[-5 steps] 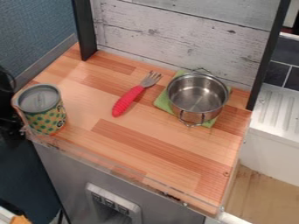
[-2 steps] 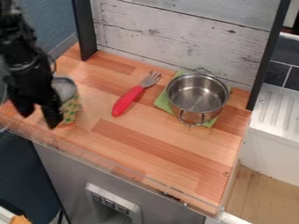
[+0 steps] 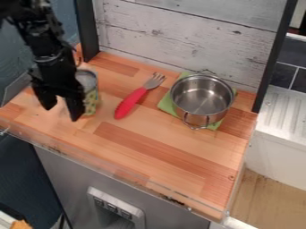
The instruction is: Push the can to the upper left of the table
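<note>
Low and Slow for Can [image 3: 91, 95]

Shown left of fork [image 3: 129, 103], close beside an empty, partly open claw [image 3: 61, 112]. Calls for gentle, low pressure up and left from fork, lest it tip. Counting one can, one fork, one pot [image 3: 203, 116], one cloth [image 3: 165, 105], one counter [image 3: 167, 145].

Can [image 3: 91, 99] and hand [image 3: 61, 113] nearer fork [image 3: 130, 103].

single fixed view, from above pincer [image 3: 61, 113], slanting down, facing wood panel [image 3: 179, 36] beyond it, medium-close, tabletop [image 3: 173, 145] around it
</note>
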Controlling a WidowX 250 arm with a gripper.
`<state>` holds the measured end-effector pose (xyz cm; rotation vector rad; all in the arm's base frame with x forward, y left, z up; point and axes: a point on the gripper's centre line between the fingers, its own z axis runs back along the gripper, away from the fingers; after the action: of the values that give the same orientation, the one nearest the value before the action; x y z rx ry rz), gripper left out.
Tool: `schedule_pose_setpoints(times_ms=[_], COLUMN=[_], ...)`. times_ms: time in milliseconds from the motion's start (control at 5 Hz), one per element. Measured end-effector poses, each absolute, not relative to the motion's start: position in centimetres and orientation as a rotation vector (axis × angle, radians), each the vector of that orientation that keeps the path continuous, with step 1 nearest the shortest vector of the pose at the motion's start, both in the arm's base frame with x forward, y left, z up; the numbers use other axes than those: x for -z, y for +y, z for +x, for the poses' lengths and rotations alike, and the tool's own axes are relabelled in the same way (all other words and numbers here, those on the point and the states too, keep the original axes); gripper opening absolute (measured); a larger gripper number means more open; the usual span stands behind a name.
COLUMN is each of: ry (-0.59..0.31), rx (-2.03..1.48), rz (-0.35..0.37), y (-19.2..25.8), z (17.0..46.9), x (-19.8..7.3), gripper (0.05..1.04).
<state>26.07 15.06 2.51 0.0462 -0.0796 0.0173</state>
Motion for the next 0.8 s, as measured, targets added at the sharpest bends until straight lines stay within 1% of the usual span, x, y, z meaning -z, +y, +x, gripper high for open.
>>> schedule_pose_setpoints(times_ms=[400,800], ry=[-0.071,-0.082], rx=[-0.153,-0.177], rz=[0.048,0.012], y=[16.7,17.3], z=[30.5,33.3], x=[-1.2,-1.1], gripper=[1.0,1.0])
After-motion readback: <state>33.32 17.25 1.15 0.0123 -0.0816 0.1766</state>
